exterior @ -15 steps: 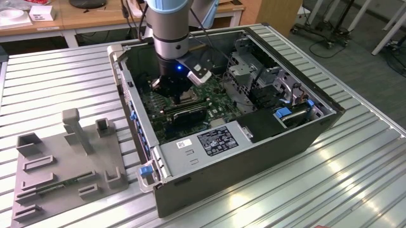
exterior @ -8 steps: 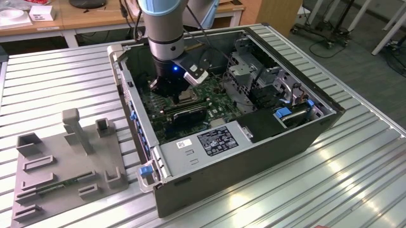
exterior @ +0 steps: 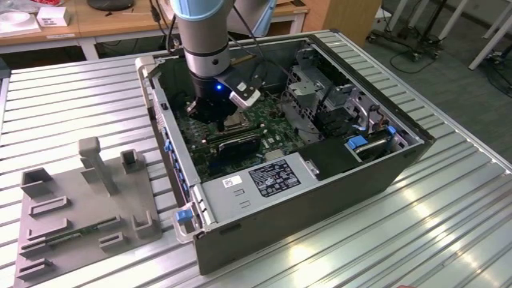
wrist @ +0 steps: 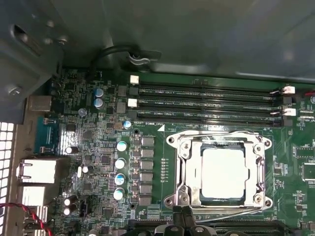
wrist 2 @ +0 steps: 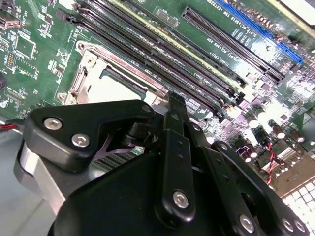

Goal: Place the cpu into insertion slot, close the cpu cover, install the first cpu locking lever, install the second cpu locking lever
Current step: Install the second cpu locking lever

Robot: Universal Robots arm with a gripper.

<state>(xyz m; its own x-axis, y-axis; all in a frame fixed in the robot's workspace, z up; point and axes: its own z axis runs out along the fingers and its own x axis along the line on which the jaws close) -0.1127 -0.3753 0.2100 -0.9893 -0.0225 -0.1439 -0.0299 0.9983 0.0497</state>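
A Universal Robots arm reaches down into an open computer case (exterior: 376,174) lying on a ribbed metal table (exterior: 448,228), its gripper (exterior: 210,113) low over the motherboard (exterior: 264,129) at the processor socket. In the first wrist view, the cpu (wrist: 222,173) sits flat in the socket, its pale metal top showing through the window of the cpu cover (wrist: 221,141), which lies closed around it. The gripper's dark fingertips (wrist: 183,222) hover just beside the socket's edge, near a thin wire lever (wrist: 231,213); whether that lever is latched is hard to tell. The jaws are shut on nothing. Empty memory slots (wrist: 206,103) run alongside the socket. A grey fixture plate (exterior: 80,210) rests on the table at the exterior view's left.
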